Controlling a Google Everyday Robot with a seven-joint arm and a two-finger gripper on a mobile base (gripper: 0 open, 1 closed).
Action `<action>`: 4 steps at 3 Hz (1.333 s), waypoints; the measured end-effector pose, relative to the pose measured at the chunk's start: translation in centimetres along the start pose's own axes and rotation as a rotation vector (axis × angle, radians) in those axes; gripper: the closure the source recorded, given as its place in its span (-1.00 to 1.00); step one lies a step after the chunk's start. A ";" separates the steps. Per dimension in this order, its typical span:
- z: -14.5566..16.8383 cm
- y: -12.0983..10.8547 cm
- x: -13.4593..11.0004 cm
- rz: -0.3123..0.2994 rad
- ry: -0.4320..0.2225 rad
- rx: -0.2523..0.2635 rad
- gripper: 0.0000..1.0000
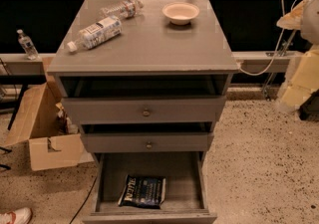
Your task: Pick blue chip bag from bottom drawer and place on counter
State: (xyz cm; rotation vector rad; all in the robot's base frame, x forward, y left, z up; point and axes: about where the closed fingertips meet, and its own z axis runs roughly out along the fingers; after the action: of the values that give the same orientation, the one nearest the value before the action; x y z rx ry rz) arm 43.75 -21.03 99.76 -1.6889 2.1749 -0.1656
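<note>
Bring the gripper (298,86), a pale blur at the right edge well apart from the cabinet, grip state impossible to tell, down onto the blue chip bag (143,191) lying flat near the front of the open bottom drawer (198,188), and pinch a crinkled edge. Mind the two upper drawers (144,111) jutting out above, then set down on the near counter (149,51), short of the water bottles (97,32) far left and the bowl (180,12) far right.

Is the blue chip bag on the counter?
No, the blue chip bag lies in the open bottom drawer; the gripper is at the right edge of the view.
</note>
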 end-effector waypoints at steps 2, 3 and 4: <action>0.1 0.0 -0.1 -0.001 -0.008 -0.014 -1.00; 0.7 -0.1 -0.2 -0.001 -0.030 -0.013 -1.00; 5.6 0.7 -1.0 -0.012 -0.096 -0.075 -1.00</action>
State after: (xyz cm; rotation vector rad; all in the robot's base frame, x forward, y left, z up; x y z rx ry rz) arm 45.40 -19.16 94.58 -1.7135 2.1254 -0.0053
